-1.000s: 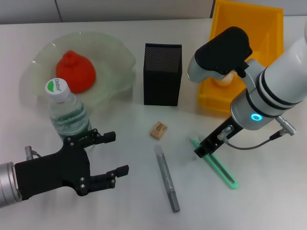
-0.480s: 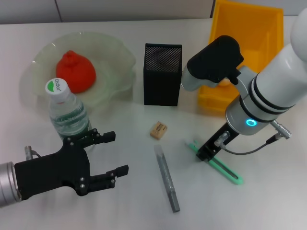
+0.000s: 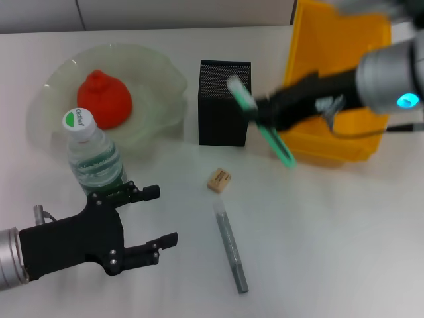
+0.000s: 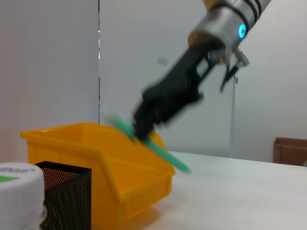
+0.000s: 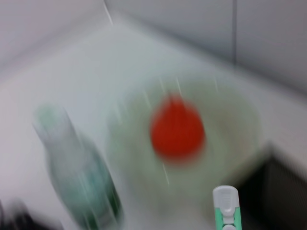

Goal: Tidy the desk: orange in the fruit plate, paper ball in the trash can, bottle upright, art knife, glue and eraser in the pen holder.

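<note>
The right gripper [image 3: 260,112] was up off the table [image 3: 344,252], clamped on the art knife [image 3: 262,122], which hung tilted in the air between the pen holder [image 3: 224,103] and the trash can [image 3: 338,79] (the arm was blurred with motion). From the left wrist view the same mint-green knife [image 4: 148,141] slanted in front of the yellow trash can [image 4: 96,163], with the mesh pen holder [image 4: 64,194] in the near corner.

The left gripper [image 3: 156,215] sat low over the near-left part of the table, its 2 black fingers [image 3: 162,240] spread wide and holding nothing. The bottle [image 3: 93,156] stood upright just beyond it, white cap on top. The orange [image 3: 104,98] lay inside the fruit plate [image 3: 159,79] at the far left.

The eraser [image 3: 218,179] lay on the table in front of the pen holder. The glue [image 3: 231,246] lay flat just nearer than the eraser, apart from it.
</note>
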Controlling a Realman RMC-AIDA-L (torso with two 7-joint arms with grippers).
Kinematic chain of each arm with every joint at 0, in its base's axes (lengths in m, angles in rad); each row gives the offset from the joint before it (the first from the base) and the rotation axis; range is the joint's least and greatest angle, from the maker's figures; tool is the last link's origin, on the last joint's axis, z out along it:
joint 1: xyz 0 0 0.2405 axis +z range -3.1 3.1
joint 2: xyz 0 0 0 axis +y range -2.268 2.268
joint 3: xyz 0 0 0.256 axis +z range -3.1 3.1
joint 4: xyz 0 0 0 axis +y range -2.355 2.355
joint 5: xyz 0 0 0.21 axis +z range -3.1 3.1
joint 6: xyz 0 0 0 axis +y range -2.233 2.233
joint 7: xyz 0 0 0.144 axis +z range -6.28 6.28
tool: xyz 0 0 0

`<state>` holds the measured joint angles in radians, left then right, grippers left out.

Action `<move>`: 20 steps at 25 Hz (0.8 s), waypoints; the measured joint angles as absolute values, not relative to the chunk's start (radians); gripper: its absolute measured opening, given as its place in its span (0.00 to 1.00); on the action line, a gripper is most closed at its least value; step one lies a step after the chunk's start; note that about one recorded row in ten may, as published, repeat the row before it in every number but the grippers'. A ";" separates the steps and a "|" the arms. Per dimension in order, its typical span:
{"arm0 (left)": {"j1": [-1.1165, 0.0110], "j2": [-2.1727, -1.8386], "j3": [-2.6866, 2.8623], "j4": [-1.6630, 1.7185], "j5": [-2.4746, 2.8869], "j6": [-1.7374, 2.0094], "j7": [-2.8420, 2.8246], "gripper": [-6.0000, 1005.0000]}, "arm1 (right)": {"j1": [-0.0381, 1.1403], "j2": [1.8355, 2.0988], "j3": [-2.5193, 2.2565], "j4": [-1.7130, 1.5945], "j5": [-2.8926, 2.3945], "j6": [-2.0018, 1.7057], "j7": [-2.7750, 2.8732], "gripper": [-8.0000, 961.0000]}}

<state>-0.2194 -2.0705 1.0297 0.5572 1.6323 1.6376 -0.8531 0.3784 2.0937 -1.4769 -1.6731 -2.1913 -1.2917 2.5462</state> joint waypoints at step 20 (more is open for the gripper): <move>-0.229 -2.069 1.031 0.531 1.637 1.631 -0.853 0.78 | 0.712 2.088 -1.425 -0.478 -0.954 -0.950 1.021 0.19</move>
<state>-0.2288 -2.0693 1.0307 0.5307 1.6370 1.6305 -0.8529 0.7121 2.0878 -1.4245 -0.4775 -0.9543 -0.9503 1.0209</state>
